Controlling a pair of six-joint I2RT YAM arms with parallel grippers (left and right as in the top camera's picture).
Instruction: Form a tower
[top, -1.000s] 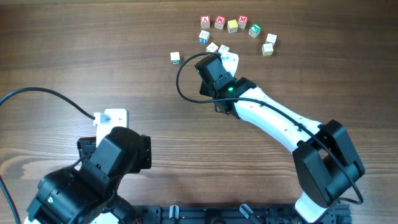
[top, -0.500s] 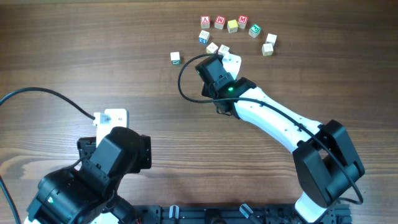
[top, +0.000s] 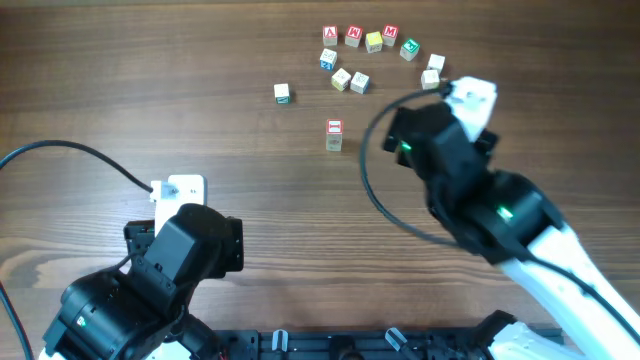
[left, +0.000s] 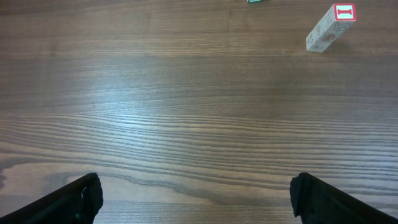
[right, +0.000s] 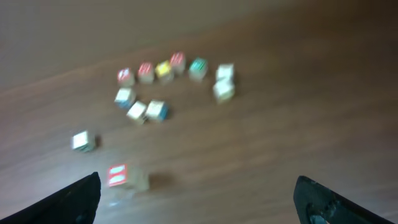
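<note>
Right wrist view is motion-blurred, so cube letters are unreadable and edges are smeared. The right claw (right: 196, 193) shows there only as two dark fingertips (right: 81, 199) cut off in the lower corners, wide apart with nothing between them. Same for the left claw (left: 196, 190) in the left wrist view: two dark tips in the lower corners, apart, with only bare bench (left: 186, 112) between them. Overhead I can't make out either claw's tips. The left arm (top: 170, 260) is bunched in the lower left and cut by the frame edge. The right arm (top: 480, 200) runs off the lower right. The tower (top: 334, 134) stands alone just above centre of the overhead frame, well apart from both claws and below the loose cubes (top: 374, 41) scattered across the upper centre. From above only its top face and a sliver of one side show, so the cube count can't be read there. The left wrist view has it in the upper right as a pale wooden column that looks slanted from this angle. Its top face is red-bordered with a red bar-like mark. The seams between its cubes are faint, the count is unclear, and the side markings are too faint to read. A single cube (top: 282, 93) with a teal mark sits up and left of the tower. In the left wrist view only a green sliver shows at the top edge, cut off.
</note>
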